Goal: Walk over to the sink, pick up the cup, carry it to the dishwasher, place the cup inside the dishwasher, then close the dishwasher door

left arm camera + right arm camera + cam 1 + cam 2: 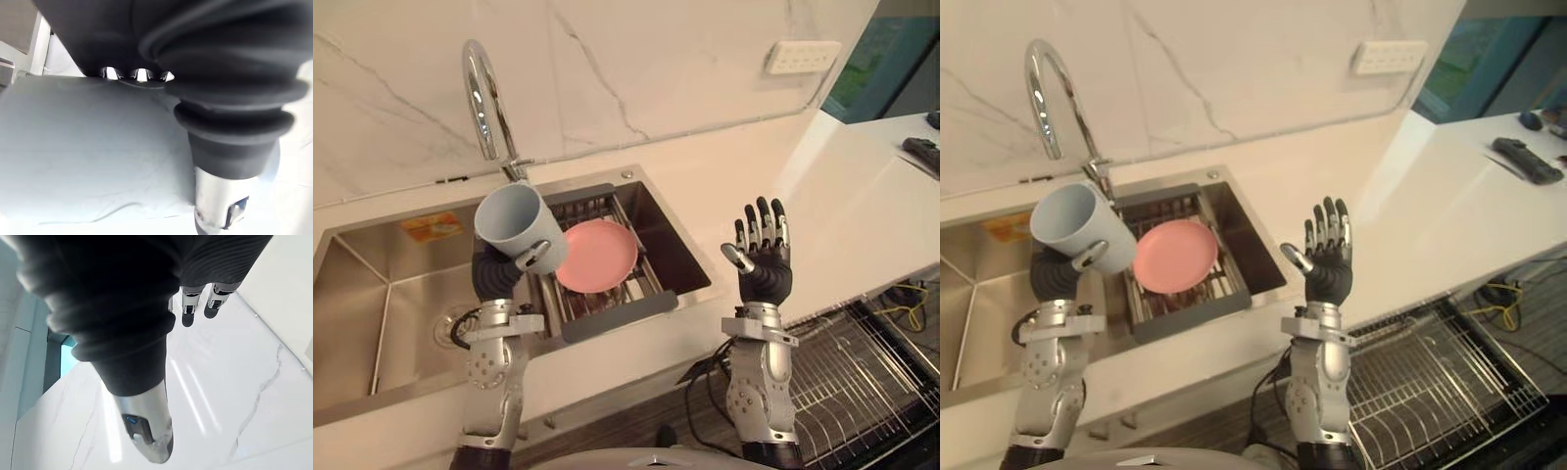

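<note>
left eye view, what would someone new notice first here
The pale blue cup, held up by the left hand above the steel sink, draws the eye first. Next comes the pink plate resting on the drain rack in the sink, just right of the cup. The right hand is raised, fingers spread, in front of the white counter.

No words or numbers clear enough to read, not even on the orange sticker [432,227] in the sink [357,323].
</note>
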You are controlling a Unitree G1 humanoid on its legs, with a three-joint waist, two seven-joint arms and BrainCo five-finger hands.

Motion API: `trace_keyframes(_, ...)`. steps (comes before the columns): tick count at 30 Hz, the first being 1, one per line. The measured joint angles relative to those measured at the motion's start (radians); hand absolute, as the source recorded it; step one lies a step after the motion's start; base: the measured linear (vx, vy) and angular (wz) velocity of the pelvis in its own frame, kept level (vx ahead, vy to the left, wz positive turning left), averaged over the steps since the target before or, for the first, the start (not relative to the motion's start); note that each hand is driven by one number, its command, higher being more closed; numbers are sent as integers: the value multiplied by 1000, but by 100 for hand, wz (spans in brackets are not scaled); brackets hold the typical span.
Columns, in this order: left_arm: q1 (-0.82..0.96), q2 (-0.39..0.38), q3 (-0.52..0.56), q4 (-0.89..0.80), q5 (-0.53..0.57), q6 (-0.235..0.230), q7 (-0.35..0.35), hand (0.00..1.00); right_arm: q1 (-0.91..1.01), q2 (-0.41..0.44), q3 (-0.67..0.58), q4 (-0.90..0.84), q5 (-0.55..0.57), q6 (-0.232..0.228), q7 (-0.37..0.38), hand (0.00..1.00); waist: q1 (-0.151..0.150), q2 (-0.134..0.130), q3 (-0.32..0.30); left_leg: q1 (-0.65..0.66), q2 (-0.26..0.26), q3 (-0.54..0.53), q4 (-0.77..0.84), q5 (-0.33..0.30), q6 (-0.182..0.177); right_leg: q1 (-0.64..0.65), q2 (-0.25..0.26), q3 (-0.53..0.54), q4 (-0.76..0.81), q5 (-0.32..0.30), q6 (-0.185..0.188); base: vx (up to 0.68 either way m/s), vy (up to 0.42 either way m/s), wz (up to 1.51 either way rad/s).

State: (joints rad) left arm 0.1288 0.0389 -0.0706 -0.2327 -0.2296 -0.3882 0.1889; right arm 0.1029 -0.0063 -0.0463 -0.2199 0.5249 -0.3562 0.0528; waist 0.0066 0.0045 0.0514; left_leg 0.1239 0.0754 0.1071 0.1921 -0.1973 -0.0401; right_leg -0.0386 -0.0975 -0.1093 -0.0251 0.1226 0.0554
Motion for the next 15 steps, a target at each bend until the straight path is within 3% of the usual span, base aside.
trace_keyframes(2,0,-2,10,-8,0,-12,20,100,1,1,-11,-8,0,16,0,0,-11,3,5,10,6,4,-2,-18,10,-2,13,26,-13,8,5,-93,-8,-62)
trace_keyframes(4,-3,-11,8,-44,12,-35,53,100,18,4,-37,-71,21,36,-8,0,-17,9,24,17,23,50,-6,-64,-19,-46,42,76,-14,47,-1,-125,29,-83)
trace_keyframes(6,-9,-12,8,-63,21,-46,97,100,42,12,-38,-119,22,38,-8,0,-21,-18,45,13,20,103,3,-64,-19,-73,39,99,-11,65,-5,-154,4,-89)
trace_keyframes(8,-10,-20,19,-83,41,-46,137,100,55,29,-41,-160,30,48,-5,0,-18,-31,57,8,25,169,25,-68,-21,-102,22,-1,18,18,-44,-167,-4,-90)
trace_keyframes(9,-12,-29,26,-90,50,-46,156,100,52,33,-42,-166,30,49,6,0,-17,-18,59,-3,50,199,27,-62,-9,-128,12,-78,53,-48,-62,-116,-40,-86)
trace_keyframes(10,-22,-47,33,-118,61,-46,177,100,49,40,-38,-168,29,48,14,0,-14,-8,61,-8,70,230,10,-55,-16,-186,-43,-172,189,-85,-73,-68,-55,-62)
trace_keyframes(12,-28,-60,32,-121,61,-45,190,100,50,40,-37,-141,27,47,12,0,-6,-21,55,1,68,233,30,-51,-23,-197,-136,-219,394,-120,-91,81,-70,-27)
trace_keyframes(13,-26,-57,45,-118,61,-43,203,100,40,40,-18,-108,24,47,11,0,4,-50,38,-18,62,232,88,-57,-25,-172,-141,-223,404,-111,-74,89,-85,-25)
trace_keyframes(14,-27,-58,57,-112,61,-40,211,100,32,37,-8,-90,20,47,8,0,9,-45,40,-41,73,228,130,-57,-23,-168,-131,-227,386,-91,-91,-108,-93,-51)
trace_keyframes(15,-45,-58,69,-86,62,-35,222,100,10,36,-5,-57,18,46,2,0,26,-44,40,-116,79,195,179,-86,-7,-168,-104,-183,278,-5,-90,-193,-49,-67)
